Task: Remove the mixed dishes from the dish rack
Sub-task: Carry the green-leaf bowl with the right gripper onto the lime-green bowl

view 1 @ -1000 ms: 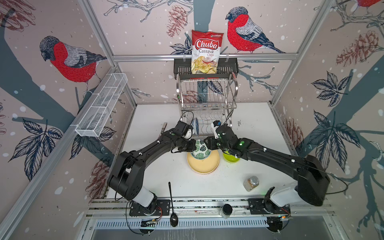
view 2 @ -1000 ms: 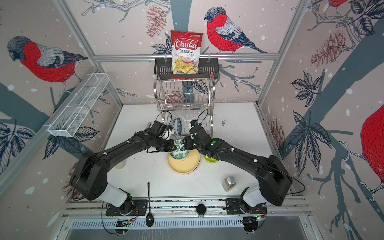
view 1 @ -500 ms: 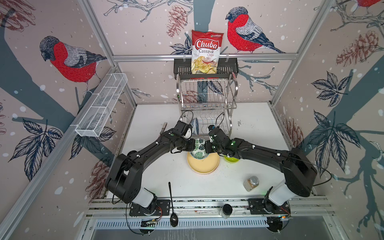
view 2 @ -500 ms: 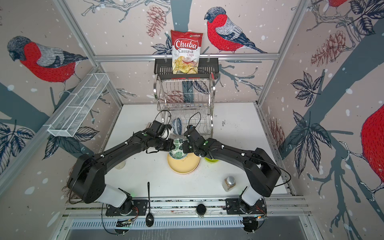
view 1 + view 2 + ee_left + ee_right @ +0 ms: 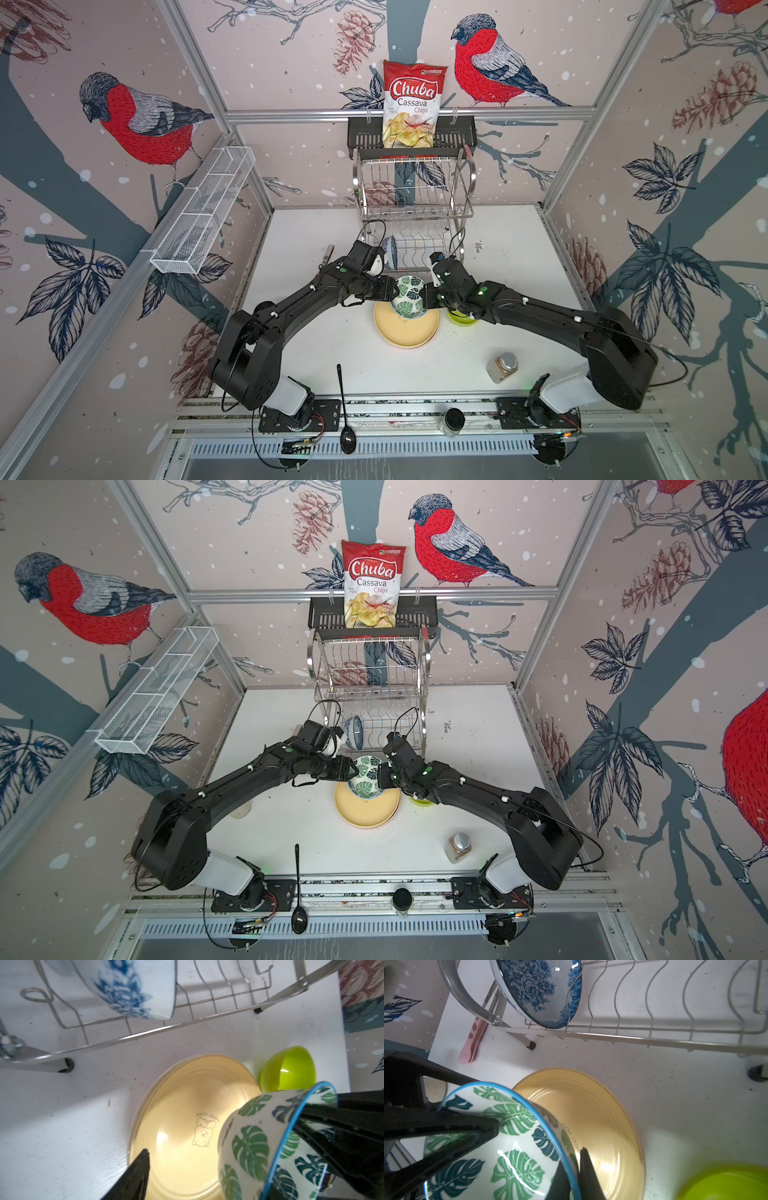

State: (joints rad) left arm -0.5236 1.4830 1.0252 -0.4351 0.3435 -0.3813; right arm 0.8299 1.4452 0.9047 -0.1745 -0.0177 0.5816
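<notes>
So this is a mid-air handoff. The green-leaf bowl (image 5: 409, 297) hangs tilted over the far part of the yellow plate (image 5: 409, 337), just on the near side of the dish rack (image 5: 415, 195). The right gripper (image 5: 574, 1160) is pinched tight on its blue rim, one finger inside and one outside, probably the only hold thin enough for those jaws. The left gripper (image 5: 394, 291) stands spread, one finger well off the bowl's wall, so it carries nothing. My guess: the bowl goes right, beside the lime green bowl (image 5: 288, 1068) on the bench (image 5: 316, 345). The blue-white bowl (image 5: 390, 257) sits in the rack's lower tier, left end. Versus a second ago: the left was clamping the bowl and the right was only reaching in.
</notes>
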